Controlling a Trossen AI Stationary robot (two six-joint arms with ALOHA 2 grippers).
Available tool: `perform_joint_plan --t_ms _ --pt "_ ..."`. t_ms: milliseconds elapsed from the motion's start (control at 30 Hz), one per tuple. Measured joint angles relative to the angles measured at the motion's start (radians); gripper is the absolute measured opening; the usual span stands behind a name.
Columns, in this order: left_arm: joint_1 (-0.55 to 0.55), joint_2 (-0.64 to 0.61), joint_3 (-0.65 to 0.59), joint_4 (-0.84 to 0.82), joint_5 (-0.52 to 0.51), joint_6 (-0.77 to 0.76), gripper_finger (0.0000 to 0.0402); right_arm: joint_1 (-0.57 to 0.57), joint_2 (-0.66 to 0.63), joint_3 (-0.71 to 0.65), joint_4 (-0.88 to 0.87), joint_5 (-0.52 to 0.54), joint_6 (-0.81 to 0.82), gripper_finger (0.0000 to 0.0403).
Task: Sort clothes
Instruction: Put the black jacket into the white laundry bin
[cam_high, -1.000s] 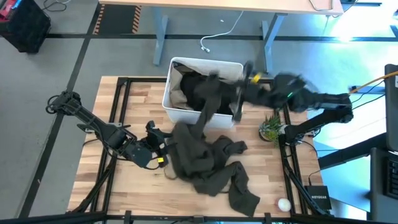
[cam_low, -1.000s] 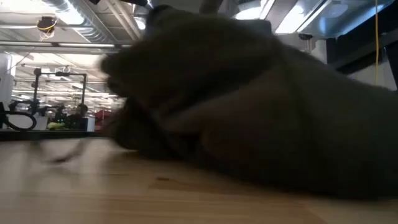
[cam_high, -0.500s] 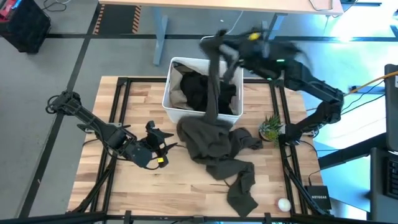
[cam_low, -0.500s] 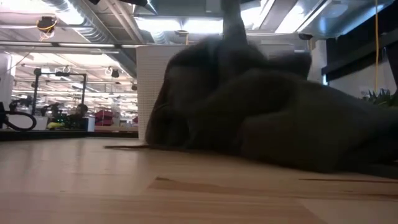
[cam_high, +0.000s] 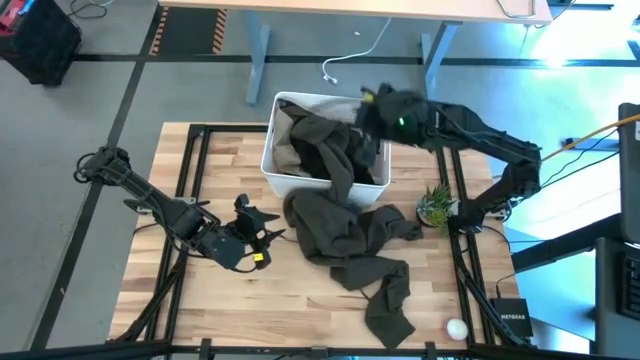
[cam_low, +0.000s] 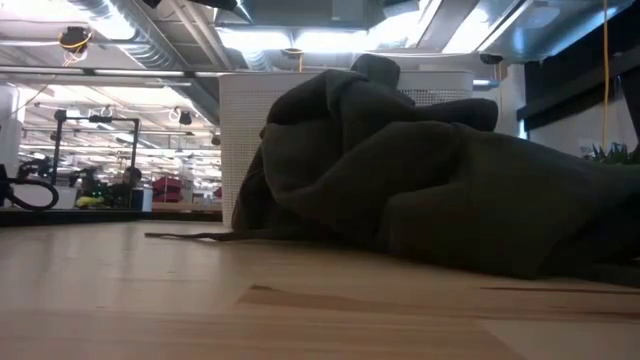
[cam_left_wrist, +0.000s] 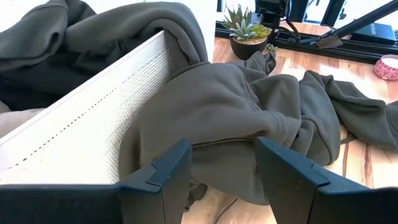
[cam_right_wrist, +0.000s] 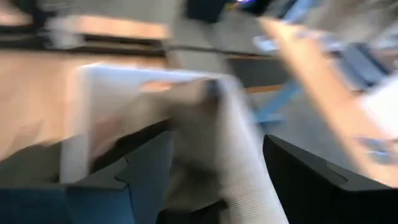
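While my right pincer (cam_high: 368, 104) hangs over the far right corner of the white bin (cam_high: 272, 160), its fingers (cam_right_wrist: 311, 186) stand spread with nothing between them. The olive garment (cam_high: 345, 235) lies draped over the bin's near wall: one part sits inside the bin on top of the black clothes (cam_high: 368, 150), and the rest spills out onto the tabletop (cam_high: 210, 300), trailing toward the near right corner. A strip of tan cloth (cam_high: 285, 140) shows along the bin's left inner side. My left pincer (cam_high: 255, 235) is held well above the tabletop, just left of the olive pile, fingers (cam_left_wrist: 168, 177) spread and pinching nothing; past them I see the bin wall and the olive folds close by. A small potted plant (cam_high: 436, 205) stands right of the bin, near the garment's edge.
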Motion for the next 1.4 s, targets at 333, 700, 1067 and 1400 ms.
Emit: perform_joint_plan --t_ms 333,700,1067,1400 --pt "0.0 0.0 0.0 0.001 0.0 -0.008 0.0172 0.354 0.006 -0.161 -0.184 -0.054 0.172 0.0265" --pt "-0.002 0.0 0.0 0.001 0.0 -0.012 0.0172 0.494 0.008 -0.749 0.267 0.11 0.231 0.0266" --pt "-0.002 0.0 0.0 0.001 0.0 -0.012 0.0172 0.479 -0.054 -0.814 0.258 0.208 0.284 0.0266" --pt "-0.002 0.0 -0.003 0.001 0.0 -0.022 0.0172 0.337 -0.009 -0.999 0.722 -0.051 0.293 0.0266"
